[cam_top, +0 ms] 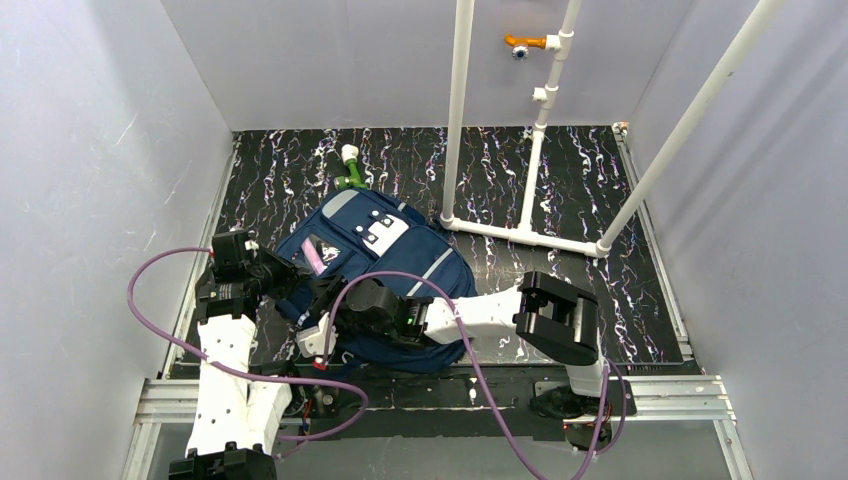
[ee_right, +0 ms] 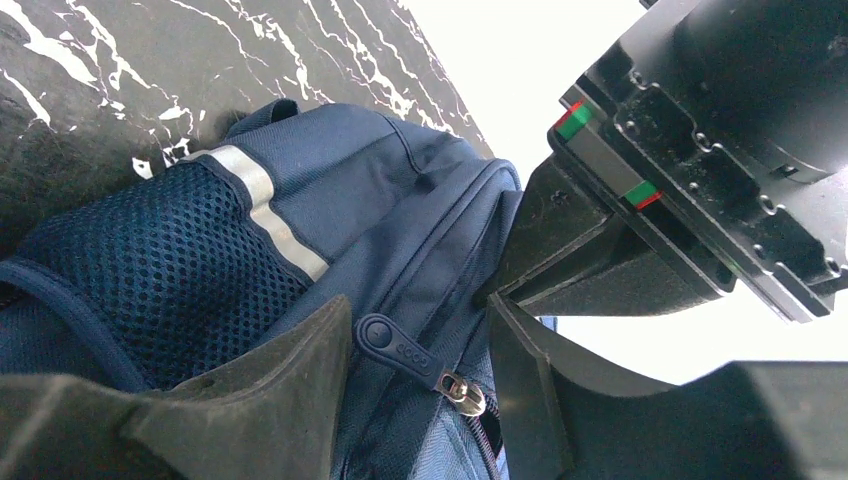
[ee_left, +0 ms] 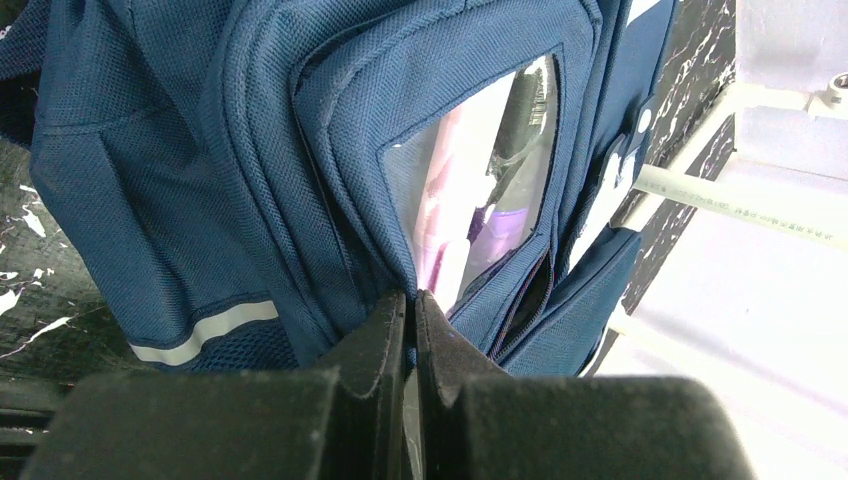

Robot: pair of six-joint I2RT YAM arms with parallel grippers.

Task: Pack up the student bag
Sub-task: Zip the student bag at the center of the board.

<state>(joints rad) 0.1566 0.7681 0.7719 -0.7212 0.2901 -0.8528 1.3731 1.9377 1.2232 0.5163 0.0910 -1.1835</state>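
The student bag (cam_top: 400,250), a navy backpack with grey stripes and a white buttoned patch, lies on the black marbled mat. My left gripper (cam_top: 296,278) is at its left side, shut on a fold of the bag's fabric (ee_left: 411,296) just below the clear pocket window (ee_left: 490,160); pink and purple items show behind the window. My right gripper (cam_top: 325,312) is at the bag's near left corner, open, its fingers on either side of a navy rubber zipper pull (ee_right: 405,349) without touching it. The zipper is partly open below the slider (ee_right: 462,391).
A white PVC pipe frame (cam_top: 530,150) stands on the mat behind and to the right of the bag. A green and white object (cam_top: 350,170) lies just behind the bag. An orange tap (cam_top: 522,43) is on the pipe frame. Grey walls close three sides.
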